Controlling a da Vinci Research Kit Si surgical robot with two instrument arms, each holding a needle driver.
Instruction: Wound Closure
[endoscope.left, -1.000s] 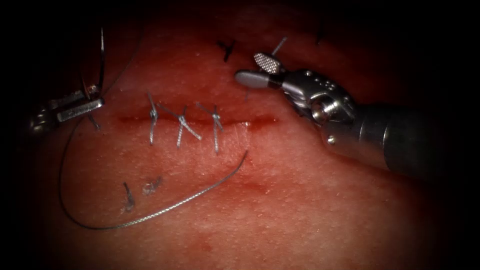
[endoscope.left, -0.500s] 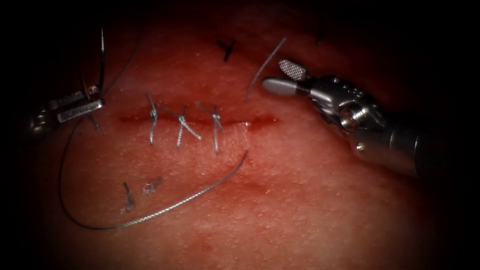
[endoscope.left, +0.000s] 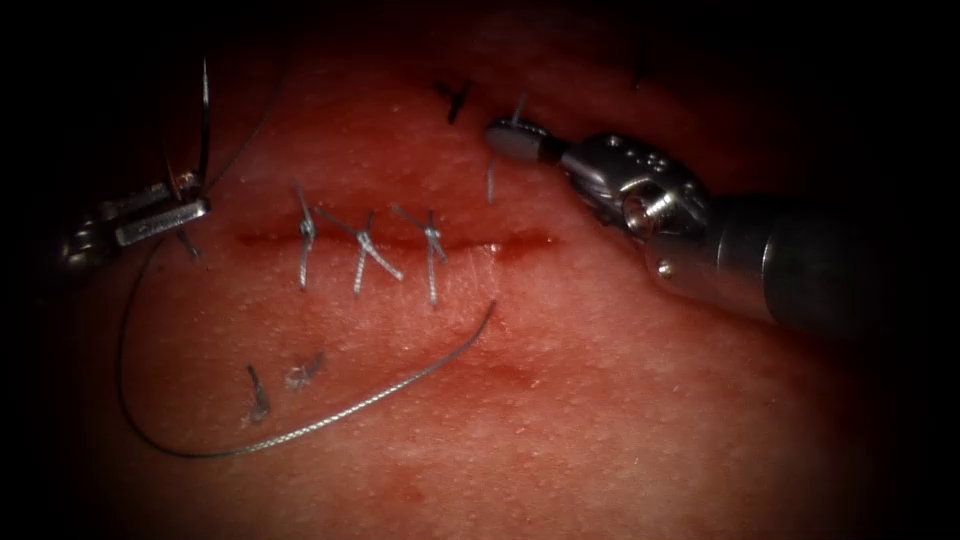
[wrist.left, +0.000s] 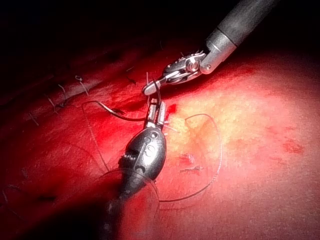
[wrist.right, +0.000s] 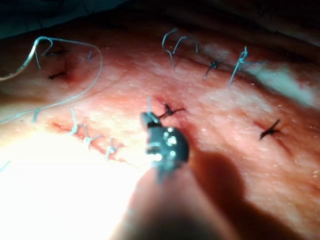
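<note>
Left tool (endoscope.left: 165, 208): jaws clamped on the needle (endoscope.left: 204, 120), clear of the tissue (endoscope.left: 620, 420), left of the cut (endoscope.left: 520, 243).
Right tool (endoscope.left: 512, 140): jaws pinched on the thread tail (endoscope.left: 491, 182) above the cut.
Technique, I'd say: hold tail firm, needle steady.

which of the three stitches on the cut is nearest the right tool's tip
The rightmost stitch, last of the three knotted across the cut. It lies closest to the right tool, which grips a short thread end; the other two lie further left.
</note>
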